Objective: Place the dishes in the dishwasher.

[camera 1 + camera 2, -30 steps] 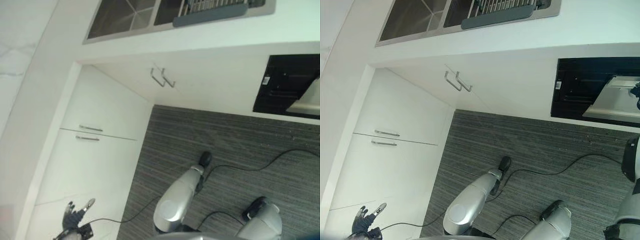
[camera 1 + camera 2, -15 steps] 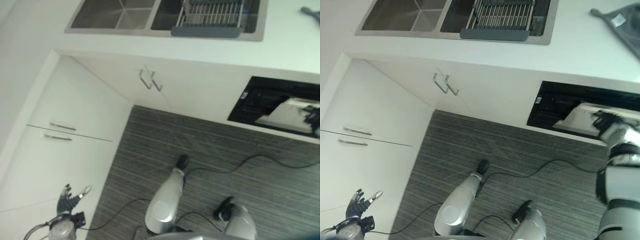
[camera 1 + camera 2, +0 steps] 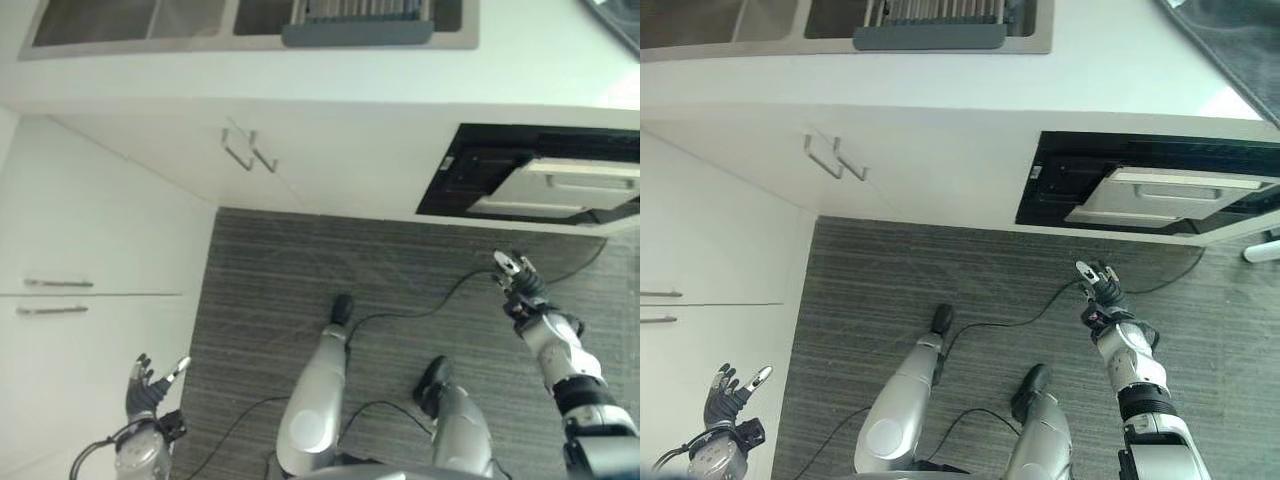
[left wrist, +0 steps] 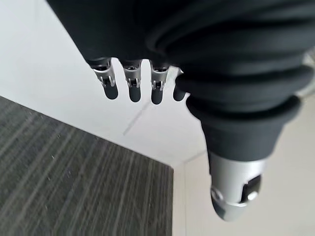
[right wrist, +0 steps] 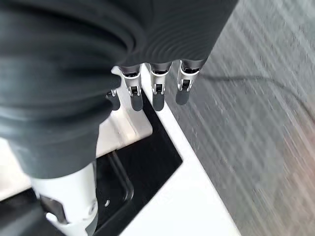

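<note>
- Right hand (image 3: pixel 1098 280): fingers straight and relaxed, holding nothing, raised above the grey striped carpet floor (image 3: pixel 940 270).
- Just ahead of the right hand: black built-in dishwasher opening (image 3: pixel 1060 185) under the white worktop (image 3: pixel 1110 70), with a pale grey rack or door panel (image 3: pixel 1160 195) partly out. The right wrist view shows the same dark cavity (image 5: pixel 142 167) past the fingertips.
- Left hand (image 3: pixel 148 380): fingers spread, empty, low beside the white cabinet fronts (image 3: pixel 90 240), far from the dishwasher.
- Steel sink (image 3: pixel 130 20) with a grey ribbed drying rack (image 3: pixel 360 15) sits well beyond both hands; cannot tell whether dishes are in it, and neither hand holds one.
- Judgement: dishes are likely stiff, glazed, slippery and breakable, with moderate weight; best taken by the rim, thumb opposite the fingers, and not squeezed hard.
</note>
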